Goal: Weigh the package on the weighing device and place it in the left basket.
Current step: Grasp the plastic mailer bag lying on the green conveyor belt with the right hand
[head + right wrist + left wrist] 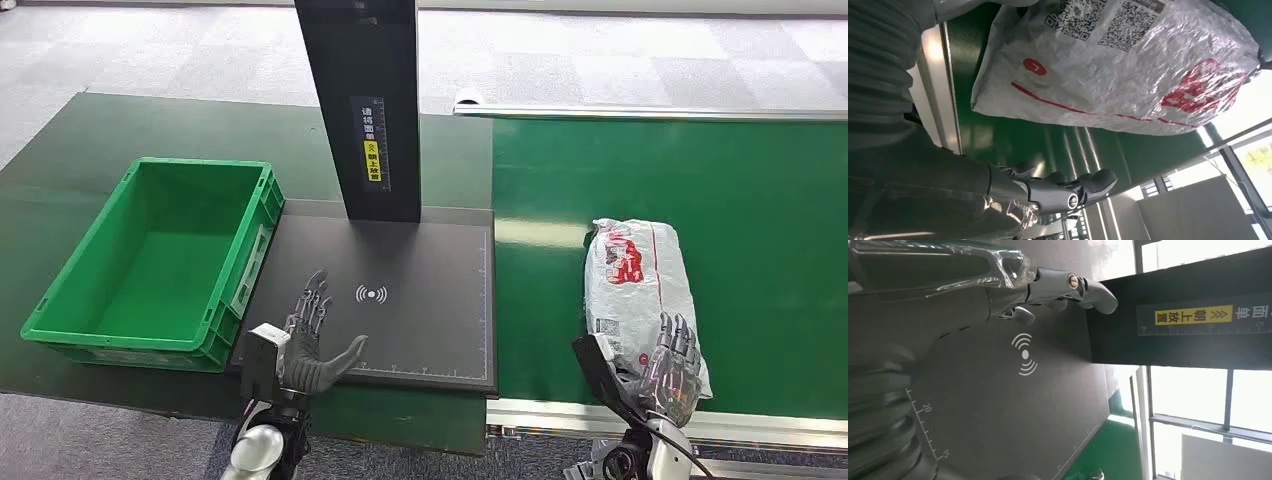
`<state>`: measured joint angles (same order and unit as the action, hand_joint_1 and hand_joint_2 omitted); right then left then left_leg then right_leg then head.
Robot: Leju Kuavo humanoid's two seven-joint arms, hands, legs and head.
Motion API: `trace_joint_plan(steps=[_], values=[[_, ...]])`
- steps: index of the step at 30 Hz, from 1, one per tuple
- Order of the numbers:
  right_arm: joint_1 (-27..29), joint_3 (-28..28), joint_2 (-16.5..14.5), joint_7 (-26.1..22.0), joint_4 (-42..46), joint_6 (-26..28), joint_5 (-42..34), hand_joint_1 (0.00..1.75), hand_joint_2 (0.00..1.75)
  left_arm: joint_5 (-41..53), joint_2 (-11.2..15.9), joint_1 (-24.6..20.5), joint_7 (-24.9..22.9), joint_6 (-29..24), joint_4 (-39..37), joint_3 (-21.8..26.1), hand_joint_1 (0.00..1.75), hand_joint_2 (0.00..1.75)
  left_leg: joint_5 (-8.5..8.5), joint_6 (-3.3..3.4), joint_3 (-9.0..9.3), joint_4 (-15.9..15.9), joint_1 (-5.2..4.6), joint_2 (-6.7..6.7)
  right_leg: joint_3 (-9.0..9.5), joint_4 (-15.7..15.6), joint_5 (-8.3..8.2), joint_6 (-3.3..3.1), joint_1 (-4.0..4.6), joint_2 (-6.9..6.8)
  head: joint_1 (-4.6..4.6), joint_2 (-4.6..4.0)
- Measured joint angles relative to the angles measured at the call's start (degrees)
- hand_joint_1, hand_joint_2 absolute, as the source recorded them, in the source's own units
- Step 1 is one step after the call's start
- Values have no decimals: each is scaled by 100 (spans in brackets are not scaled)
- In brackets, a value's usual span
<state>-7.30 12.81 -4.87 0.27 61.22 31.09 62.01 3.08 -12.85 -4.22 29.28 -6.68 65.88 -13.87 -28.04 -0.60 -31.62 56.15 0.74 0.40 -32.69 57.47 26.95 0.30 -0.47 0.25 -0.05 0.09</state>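
Two hands: left hand hovers spread, holding nothing, over the scale; right hand, fingers apart, reaches at the package, grasp unclear.

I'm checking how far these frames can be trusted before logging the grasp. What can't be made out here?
- Whether the right hand grips the package: head view, the hand covers its near end.
- Package label and codes: right wrist view, cut off by the edge.
- Scale reading: no display visible.
- Basket near wall's inside: head view, hidden by its rim.
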Motion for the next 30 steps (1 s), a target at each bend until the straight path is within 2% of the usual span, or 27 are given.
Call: trace_joint_plan(steps=[9,17,21,22,30], values=[[-412,259,58,210,-561,-478,227,0,175,0,0,52,5,-8,10,21,0,175,1,0,3,0,0,-1,2,0,-1,0,0,0,1,0],[-926,431,245,101,-1316,-696,157,3,175,0,0,49,-2,-32,44,67,0,175,1,1,3,1,-1,-1,2,0,-1,1,-1,0,-1,0],[-1129,448,315,-26,-1595,-731,131,171,175,0,0,52,-6,-45,80,74,0,175,1,1,2,1,-1,-1,2,0,-1,1,-1,0,1,0],[-1190,449,337,-49,-1659,-757,128,175,175,0,1,52,-6,-45,88,75,0,175,1,1,2,1,-1,-1,2,0,-1,1,-1,0,0,0],[-1797,457,471,-481,-2291,-755,-185,175,175,0,-2,-4,-33,-99,92,73,0,175,4,4,5,3,-1,-2,3,0,-5,2,-1,0,0,0]])
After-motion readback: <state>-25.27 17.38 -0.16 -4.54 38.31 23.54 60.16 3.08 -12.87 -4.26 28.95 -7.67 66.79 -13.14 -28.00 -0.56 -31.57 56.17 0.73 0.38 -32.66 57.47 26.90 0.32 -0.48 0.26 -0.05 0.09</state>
